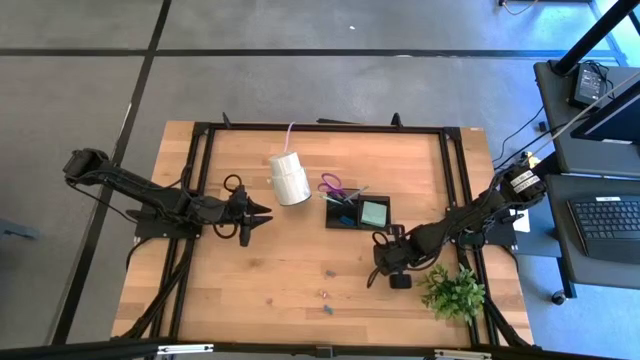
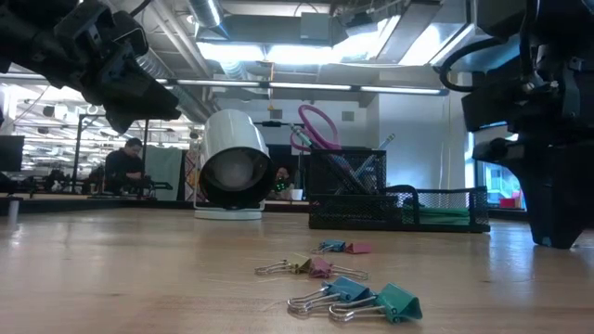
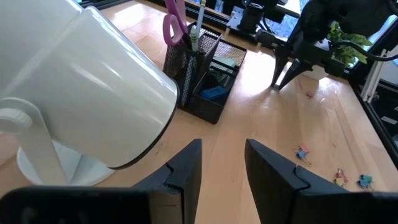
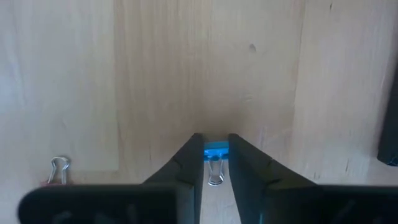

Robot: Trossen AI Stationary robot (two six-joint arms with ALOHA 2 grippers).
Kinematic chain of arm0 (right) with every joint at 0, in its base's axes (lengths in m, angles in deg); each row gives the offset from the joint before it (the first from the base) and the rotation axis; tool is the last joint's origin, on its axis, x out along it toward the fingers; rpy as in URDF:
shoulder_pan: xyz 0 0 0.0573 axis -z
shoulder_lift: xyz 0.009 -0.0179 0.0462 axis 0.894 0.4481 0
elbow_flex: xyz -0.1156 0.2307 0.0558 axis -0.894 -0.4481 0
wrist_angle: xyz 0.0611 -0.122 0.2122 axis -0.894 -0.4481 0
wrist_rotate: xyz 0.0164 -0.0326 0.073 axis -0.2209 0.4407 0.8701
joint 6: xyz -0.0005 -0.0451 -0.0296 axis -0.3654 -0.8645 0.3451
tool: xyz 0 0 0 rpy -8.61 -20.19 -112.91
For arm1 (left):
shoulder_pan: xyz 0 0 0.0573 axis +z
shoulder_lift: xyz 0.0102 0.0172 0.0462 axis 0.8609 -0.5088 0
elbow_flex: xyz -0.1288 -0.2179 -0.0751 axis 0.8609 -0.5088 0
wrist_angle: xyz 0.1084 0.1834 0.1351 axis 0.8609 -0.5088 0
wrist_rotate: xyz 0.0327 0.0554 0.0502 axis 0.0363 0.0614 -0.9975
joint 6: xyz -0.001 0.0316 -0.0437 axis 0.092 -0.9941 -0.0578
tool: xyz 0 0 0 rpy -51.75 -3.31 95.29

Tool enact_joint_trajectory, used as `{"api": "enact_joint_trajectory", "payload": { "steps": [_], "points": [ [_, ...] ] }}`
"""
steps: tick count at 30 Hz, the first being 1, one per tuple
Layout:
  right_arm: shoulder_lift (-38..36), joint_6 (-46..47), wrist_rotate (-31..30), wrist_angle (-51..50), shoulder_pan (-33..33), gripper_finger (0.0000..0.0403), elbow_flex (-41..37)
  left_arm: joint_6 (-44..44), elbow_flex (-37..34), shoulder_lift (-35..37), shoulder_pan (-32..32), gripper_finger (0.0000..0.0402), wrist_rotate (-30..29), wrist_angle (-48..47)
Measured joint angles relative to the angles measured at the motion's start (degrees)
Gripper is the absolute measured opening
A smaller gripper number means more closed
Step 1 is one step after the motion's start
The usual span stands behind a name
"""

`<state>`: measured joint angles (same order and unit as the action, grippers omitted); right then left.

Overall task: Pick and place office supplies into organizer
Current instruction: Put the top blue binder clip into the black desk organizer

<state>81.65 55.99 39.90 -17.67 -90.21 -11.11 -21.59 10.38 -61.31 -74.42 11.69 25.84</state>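
The black mesh organizer [image 1: 357, 212] stands right of the table's centre, also in the low view [image 2: 399, 199]. Purple-handled scissors [image 1: 335, 185] and pens stand in its tall cup, and a mint-green sticky-note pad [image 1: 374, 211] lies in its tray. Several small binder clips [image 2: 353, 297] lie loose near the table's near edge. My right gripper [image 4: 214, 142] points down at the wood near the organizer's near side [image 1: 380, 275], shut on a blue binder clip [image 4: 216, 151]. My left gripper [image 3: 224, 162] is open and empty, hovering left of the white desk lamp. My right gripper pinches the blue binder clip by its blue body [image 4: 216, 149] between the two fingertips, coming from above and pointing down. The clip's wire handle [image 4: 214, 173] shows in the gap between the fingers. The clip still rests on the table.
A white desk lamp stands on its base left of the organizer, close to my left gripper. A green leafy plant [image 1: 455, 292] sits at the near right corner beside my right arm. Another clip [image 4: 57, 169] lies on the wood near my right gripper.
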Motion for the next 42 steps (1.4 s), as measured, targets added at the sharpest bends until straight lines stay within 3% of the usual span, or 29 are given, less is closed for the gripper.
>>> {"api": "enact_joint_trajectory", "payload": {
  "steps": [6, 17, 32, 42],
  "points": [
    [0.66, -0.08, -0.31, -7.48, 0.18, 0.0063, 4.95, 0.00, 0.00, 0.00, 0.00, 0.0116, -0.02, -1.27],
    [0.26, -2.15, -14.47, -10.69, 4.93, 0.0064, 17.52, 0.02, 0.00, 0.00, 0.00, 0.0116, -0.26, -1.25],
    [0.33, -17.94, -14.01, 4.85, 16.59, 0.0067, 17.62, 0.03, 0.00, 0.00, 0.00, 0.0116, -0.24, -1.25],
    [4.72, -22.24, -11.15, 7.09, 18.95, 0.0068, 17.64, 0.02, 0.00, 0.00, 0.00, 0.0116, -0.24, -1.27]
  ]
}}
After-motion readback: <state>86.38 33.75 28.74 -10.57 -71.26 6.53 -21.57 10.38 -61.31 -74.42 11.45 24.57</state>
